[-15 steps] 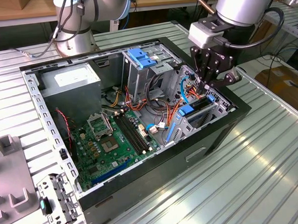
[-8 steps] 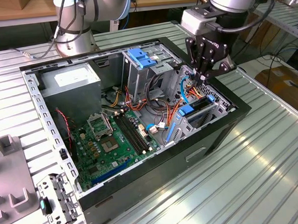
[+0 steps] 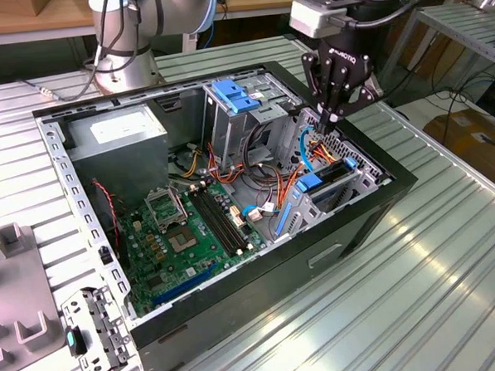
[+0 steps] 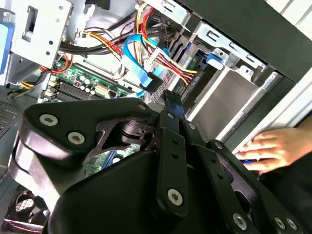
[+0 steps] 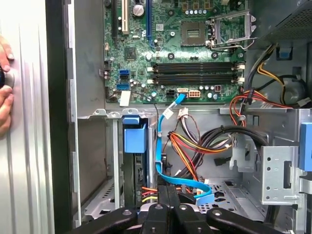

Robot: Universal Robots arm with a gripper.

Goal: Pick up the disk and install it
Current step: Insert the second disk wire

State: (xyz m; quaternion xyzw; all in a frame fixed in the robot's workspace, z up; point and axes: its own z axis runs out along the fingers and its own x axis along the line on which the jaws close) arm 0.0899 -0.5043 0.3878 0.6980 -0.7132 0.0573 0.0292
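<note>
While my black pincer [image 3: 327, 125] hangs just above the open black computer case [image 3: 262, 297], its fingers [image 5: 161, 214] are drawn narrow, tip against tip, and I see nothing held between them. It sits over the end of the case that lies toward the exterior view's right.

Closest beneath the tips, a flat light-blue data cable [image 5: 161, 146] loops past a bundle of red, yellow and orange power wires [image 5: 195, 151].

Just beside that cable is the disk [image 5: 134, 161], a dark metal drive with blue plastic carrier rails. It stands on edge, seated in the grey metal drive bay [image 3: 351, 184] against the case's long wall, with its blue end tab uppermost. My tips are near it but apart from it.

A person's hand [image 4: 273, 148] is over the table beyond that same wall.

Farther in, the green motherboard [image 3: 188, 230] covers the case floor. Beyond it stands a tall metal cage with a blue plastic latch [image 3: 235, 99] on top. A large grey power-supply box with a white sticker [image 3: 116, 130] fills the far corner.
</note>
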